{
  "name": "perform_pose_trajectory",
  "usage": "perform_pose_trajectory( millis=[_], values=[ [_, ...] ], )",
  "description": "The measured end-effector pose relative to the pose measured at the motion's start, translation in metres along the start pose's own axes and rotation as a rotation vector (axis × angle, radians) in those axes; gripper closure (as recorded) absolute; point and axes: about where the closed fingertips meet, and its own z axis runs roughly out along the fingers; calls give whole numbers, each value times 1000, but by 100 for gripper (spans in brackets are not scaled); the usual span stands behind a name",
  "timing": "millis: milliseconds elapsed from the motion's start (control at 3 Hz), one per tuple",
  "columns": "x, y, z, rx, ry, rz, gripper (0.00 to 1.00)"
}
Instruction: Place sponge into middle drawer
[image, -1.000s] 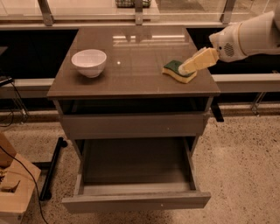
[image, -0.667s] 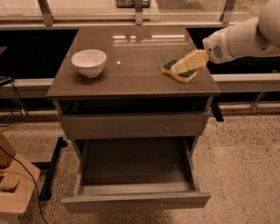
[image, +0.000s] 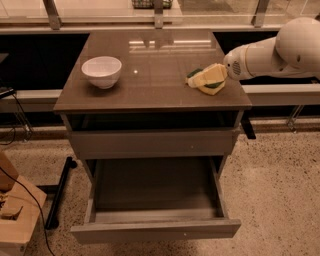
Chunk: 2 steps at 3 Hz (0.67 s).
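White bowl (image: 101, 71) on countertop (image: 150, 82), left.

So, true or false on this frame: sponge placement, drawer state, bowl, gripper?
1. The sponge lies on the cabinet top, near its right edge. True.
2. The middle drawer is shut. False: it is pulled well out, with its inside in view.
3. The white bowl sits in the middle drawer. False: it stands on the cabinet top, on the left side, apart from the sponge.
4. The gripper is at the sponge, with the arm coming in from the right. True.
5. The sponge is already in the middle drawer. False: it is on the cabinet top, so that step is not yet done.
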Motion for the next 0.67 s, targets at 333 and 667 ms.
perform_pose_trajectory(
  millis=[333,667],
  values=[
    [8,-11,21,6,-36,46,0],
    [22,-21,47,0,-41,86,0]
  ],
)
